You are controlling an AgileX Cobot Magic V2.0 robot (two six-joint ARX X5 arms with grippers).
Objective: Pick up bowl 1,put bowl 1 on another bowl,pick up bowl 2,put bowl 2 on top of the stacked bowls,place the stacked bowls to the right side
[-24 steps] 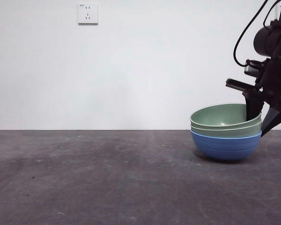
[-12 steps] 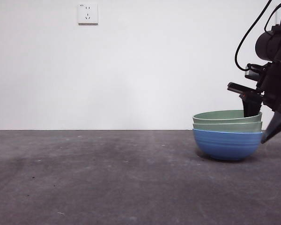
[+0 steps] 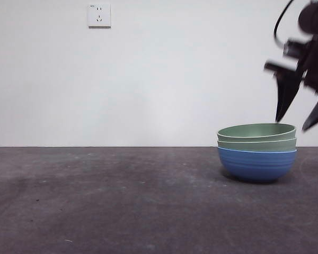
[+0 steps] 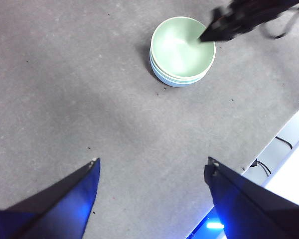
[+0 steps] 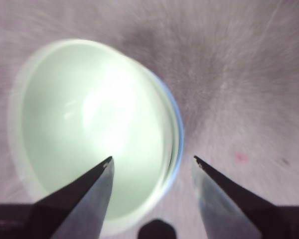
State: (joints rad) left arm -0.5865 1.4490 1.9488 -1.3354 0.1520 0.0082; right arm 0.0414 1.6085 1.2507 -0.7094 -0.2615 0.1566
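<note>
**Ana:** Behind a dark grey matte tabletop (image 3: 122, 201) stood a plain white wall with one white wall socket (image 3: 99, 15) high up. What sat on the surface?

**Ben:** One stack of three round ribbed bowls (image 3: 257, 151). The medium-blue bowl (image 3: 257, 164) was at the bottom, touching the tabletop. A pale sage-green bowl (image 3: 257, 144) was nested in it, and a second pale sage-green bowl (image 3: 256, 130) was nested on top. The stack, its top bowl slightly tilted, sat far from the socket, toward the opposite side of the front view.

**Ana:** And the arms?

**Ben:** The right gripper (image 3: 302, 114) hung just above the stack's far rim, blurred, its two black jaws spread apart and holding nothing. One jaw tip was over the top bowl's inside, the other outside the rim. The left gripper (image 4: 152, 169) waited well away from the stack, jaws also wide apart and empty.

**Ana:** What could go wrong?

**Ben:** I judged the placing done. Any sideways drift while the jaws straddled the rim could have caught the rim and tipped or dragged the stack.

**Ana:** Room to move?

**Ben:** Open tabletop lay all around the stack on the socket side. In the left wrist view, the table edge (image 4: 274, 134) ran beyond the stack, with some bare surface between them, so a shove that way would have been the riskier one.
</note>
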